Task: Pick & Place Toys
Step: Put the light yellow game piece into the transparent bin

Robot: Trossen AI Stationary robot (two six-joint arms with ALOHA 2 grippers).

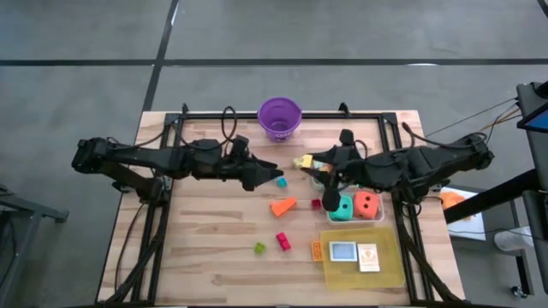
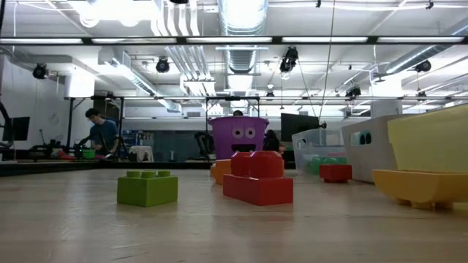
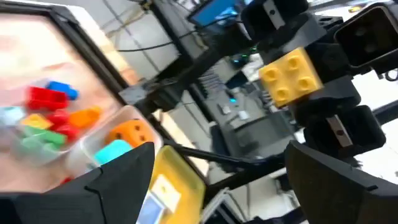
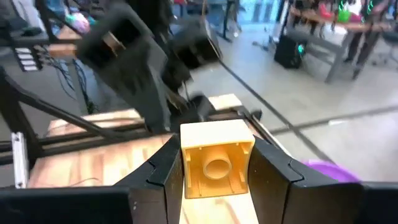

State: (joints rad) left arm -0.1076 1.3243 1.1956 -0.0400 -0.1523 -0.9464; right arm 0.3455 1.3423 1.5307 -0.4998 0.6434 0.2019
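My right gripper (image 1: 306,162) is shut on a yellow block (image 4: 216,163), in the air over the table's middle. My left gripper (image 1: 271,177) faces it from the left, open with nothing between its fingers (image 3: 217,180); its wrist view shows the block's studded face (image 3: 289,74). On the table lie a small teal piece (image 1: 281,181), an orange wedge (image 1: 282,206), a red block (image 2: 257,179) and a green block (image 2: 148,187). Teal and orange dice (image 1: 355,206) sit in a clear tub. Neither gripper shows in the low view. My right gripper pinches the yellow block by two opposite side walls (image 4: 186,171) between its two fingers. The fingers (image 4: 273,174) come about level from the table's right. The block's hollow underside faces my wrist and its studs (image 3: 292,71) face the left gripper. It is lifted clear of the table.
A purple bucket (image 1: 280,117) stands at the far edge's middle. A clear tub (image 3: 43,118) with several bright pieces sits under the right arm. A yellow tray (image 1: 390,265) with cards lies at the near right. People work at benches beyond the table.
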